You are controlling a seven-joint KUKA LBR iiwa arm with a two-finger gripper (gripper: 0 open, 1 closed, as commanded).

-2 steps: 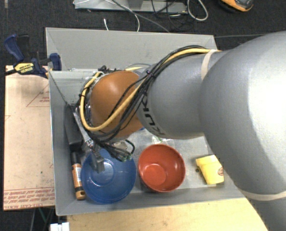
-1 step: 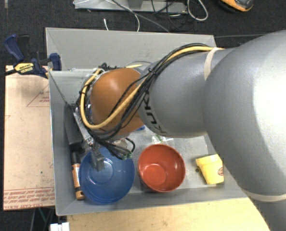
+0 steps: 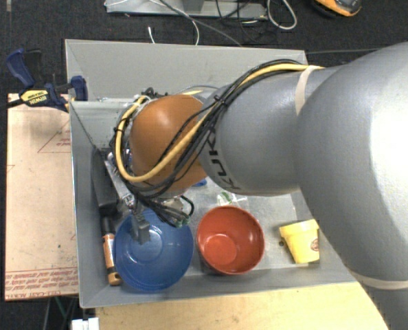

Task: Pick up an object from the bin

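Just below the orange wrist (image 3: 164,139) sits a blue bowl (image 3: 157,258).

Probably a robotics lab: dark carpet (image 3: 32,19), loose cables (image 3: 284,26), grey bin (image 3: 190,60), KUKA arm (image 3: 341,136).

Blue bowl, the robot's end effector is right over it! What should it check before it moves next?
1. End effector above the blue bowl, lower left of the bin: ok.
2. Blue bowl upright, open side up: ok.
3. Gap between blue bowl and red bowl: cannot tell, their rims look very close.
4. Room on the blue bowl's left: not ok, an orange-and-black tool lies beside it along the bin's wall.
5. Yellow cup out of the way, far right: ok.
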